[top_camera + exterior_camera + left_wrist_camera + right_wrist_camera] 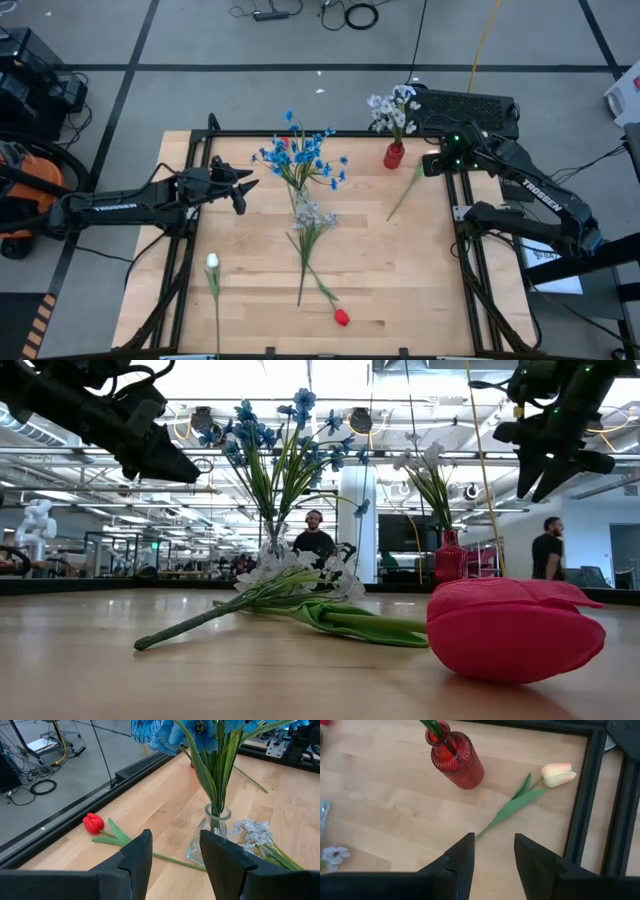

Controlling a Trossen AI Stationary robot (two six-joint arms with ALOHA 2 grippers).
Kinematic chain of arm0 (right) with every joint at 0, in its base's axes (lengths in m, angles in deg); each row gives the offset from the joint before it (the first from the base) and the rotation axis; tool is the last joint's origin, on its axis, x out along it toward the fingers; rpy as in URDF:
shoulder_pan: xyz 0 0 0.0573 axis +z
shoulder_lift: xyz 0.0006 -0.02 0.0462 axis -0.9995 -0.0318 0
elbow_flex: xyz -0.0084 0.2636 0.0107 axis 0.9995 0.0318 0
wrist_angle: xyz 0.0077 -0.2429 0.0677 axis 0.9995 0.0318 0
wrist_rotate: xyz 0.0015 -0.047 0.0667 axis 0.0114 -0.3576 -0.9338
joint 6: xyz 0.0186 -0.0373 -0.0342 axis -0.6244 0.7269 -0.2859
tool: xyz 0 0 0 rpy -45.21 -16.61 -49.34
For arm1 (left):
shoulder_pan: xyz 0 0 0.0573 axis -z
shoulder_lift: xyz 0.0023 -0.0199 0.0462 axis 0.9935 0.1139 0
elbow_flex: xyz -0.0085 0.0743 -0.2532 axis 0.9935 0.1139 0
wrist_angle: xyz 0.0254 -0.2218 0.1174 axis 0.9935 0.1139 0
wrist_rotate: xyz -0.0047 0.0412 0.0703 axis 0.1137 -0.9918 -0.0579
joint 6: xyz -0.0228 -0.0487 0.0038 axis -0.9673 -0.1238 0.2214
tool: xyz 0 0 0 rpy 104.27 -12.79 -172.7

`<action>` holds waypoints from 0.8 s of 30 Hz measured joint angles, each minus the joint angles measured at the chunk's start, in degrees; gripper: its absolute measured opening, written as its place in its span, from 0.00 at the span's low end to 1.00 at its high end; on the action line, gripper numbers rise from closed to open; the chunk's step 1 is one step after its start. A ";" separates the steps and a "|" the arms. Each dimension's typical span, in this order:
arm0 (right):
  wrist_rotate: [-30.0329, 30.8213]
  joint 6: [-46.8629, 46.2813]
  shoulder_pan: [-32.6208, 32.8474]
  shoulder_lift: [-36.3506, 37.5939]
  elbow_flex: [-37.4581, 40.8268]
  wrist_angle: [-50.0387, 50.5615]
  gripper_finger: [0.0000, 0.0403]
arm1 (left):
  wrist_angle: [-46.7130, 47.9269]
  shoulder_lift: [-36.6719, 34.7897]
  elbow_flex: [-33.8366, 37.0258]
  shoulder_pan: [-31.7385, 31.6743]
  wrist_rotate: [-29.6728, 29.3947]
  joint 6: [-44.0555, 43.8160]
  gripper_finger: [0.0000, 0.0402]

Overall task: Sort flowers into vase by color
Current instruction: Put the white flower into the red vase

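So it's a light wood table [250, 270] with a black frame, grey floor and cables all around. From above: my left gripper [243, 190] hangs over the left side of the table, just left of the clear glass vase [297, 186] with the blue flowers [300, 155] in it. My right gripper [432, 164] is up at the far right corner, near the red vase [394, 155] holding pale white-lilac flowers [392, 110]. A cream tulip [405, 192] lies just beside that gripper, a white tulip [212, 264] sits near the left edge, a red tulip [341, 317] near the front, and a pale cluster [312, 214] lies mid-table.

Table-level cam: the red tulip fills the foreground, people stand in the room behind.

Left wrist cam: my fingers [224, 855] are partly open, nothing in them, glass vase right ahead.

Right wrist cam: fingers [536, 857] apart and empty, with the cream tulip's stem end just past them.
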 joint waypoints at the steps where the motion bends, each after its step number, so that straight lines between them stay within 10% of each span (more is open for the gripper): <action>1: 0.00 -0.75 0.06 0.00 0.00 -0.05 0.32 | 0.00 0.01 0.00 0.00 0.00 0.00 0.43; 24: 7.53 -38.96 33.83 -3.59 0.00 2.44 0.01 | -1.68 0.02 0.00 -0.02 0.07 -0.09 0.43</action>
